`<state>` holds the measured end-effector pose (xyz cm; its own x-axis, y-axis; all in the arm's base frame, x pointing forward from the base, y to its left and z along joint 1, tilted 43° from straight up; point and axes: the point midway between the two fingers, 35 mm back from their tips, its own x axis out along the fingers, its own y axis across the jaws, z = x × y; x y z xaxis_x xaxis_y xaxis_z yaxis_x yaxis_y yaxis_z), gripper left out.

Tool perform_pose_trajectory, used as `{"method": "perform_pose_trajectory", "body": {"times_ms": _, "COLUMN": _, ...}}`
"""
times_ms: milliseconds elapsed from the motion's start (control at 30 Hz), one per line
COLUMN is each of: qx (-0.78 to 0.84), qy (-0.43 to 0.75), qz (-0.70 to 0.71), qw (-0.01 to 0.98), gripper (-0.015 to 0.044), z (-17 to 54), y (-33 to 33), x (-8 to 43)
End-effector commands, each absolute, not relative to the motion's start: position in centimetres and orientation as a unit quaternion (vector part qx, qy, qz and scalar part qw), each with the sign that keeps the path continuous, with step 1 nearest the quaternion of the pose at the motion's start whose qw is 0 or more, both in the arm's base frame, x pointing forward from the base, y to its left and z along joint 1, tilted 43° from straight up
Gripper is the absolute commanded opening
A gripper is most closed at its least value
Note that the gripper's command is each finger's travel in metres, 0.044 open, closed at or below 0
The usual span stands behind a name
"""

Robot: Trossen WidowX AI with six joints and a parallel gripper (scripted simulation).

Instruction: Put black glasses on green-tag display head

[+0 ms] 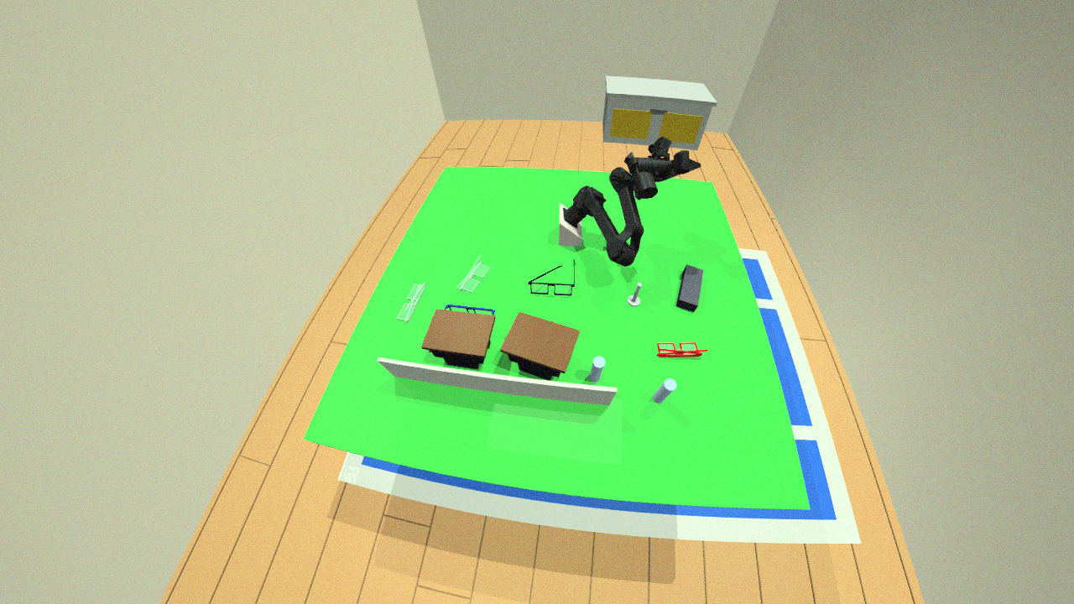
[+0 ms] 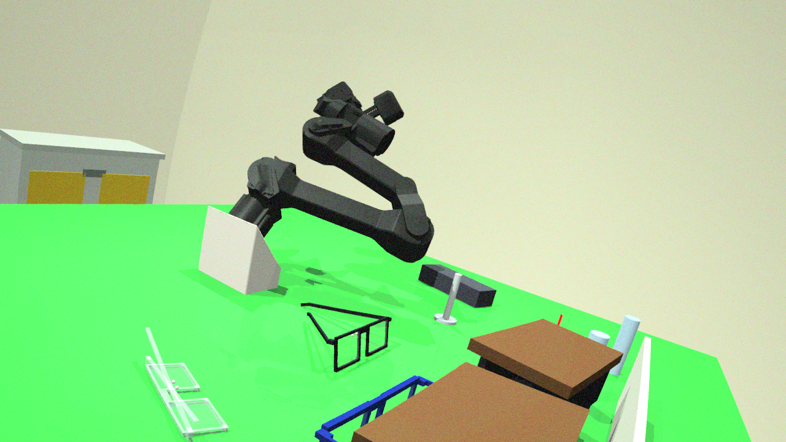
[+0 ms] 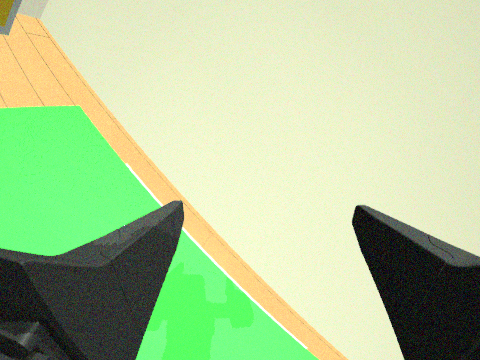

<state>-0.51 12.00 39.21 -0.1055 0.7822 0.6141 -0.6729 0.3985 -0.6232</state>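
Observation:
The black glasses [image 1: 551,283] [image 2: 335,356] rest on the green table top with their temples spread, pointing toward the arm's base. Two brown slabs sit over dark bodies near the low wall: the left one [image 1: 459,332] [image 2: 478,412] and the right one [image 1: 542,341] [image 2: 549,354]. These may be the display heads; their faces, noses and ears are hidden. No green tag can be made out. My gripper [image 3: 270,212] is open and empty, raised high above the back right of the table, far from the black glasses.
Blue glasses [image 1: 470,309] [image 2: 373,404] lie against the left slab's stand. Clear glasses [image 1: 410,302], red glasses [image 1: 680,352], a white peg [image 1: 638,291] [image 2: 451,299], a dark box [image 1: 690,287] [image 2: 466,288], pale cylinders [image 1: 596,367] [image 1: 664,390] and a low wall [image 1: 495,382] also stand or lie around.

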Motion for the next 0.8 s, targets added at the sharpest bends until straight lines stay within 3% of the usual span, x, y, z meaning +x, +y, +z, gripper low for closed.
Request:
{"method": "perform_pose_trajectory", "body": {"times_ms": 0, "qx": -0.054, "qy": -0.505, "qz": 0.546, "qw": 0.667, "gripper": 0.0426, "z": 39.2, "y": 12.0, "x": -0.5}}
{"method": "perform_pose_trajectory", "body": {"times_ms": 233, "qx": -0.054, "qy": -0.505, "qz": 0.546, "qw": 0.667, "gripper": 0.0440, "z": 39.2, "y": 12.0, "x": -0.5}}
{"method": "perform_pose_trajectory", "body": {"times_ms": 533, "qx": 0.030, "qy": -0.537, "qz": 0.602, "qw": 0.591, "gripper": 0.0204, "z": 41.0, "y": 9.8, "x": -5.6}}
{"method": "perform_pose_trajectory", "body": {"times_ms": 767, "qx": 0.162, "qy": -0.564, "qz": 0.689, "qw": 0.424, "gripper": 0.0200, "z": 42.8, "y": 3.4, "x": -13.2}}
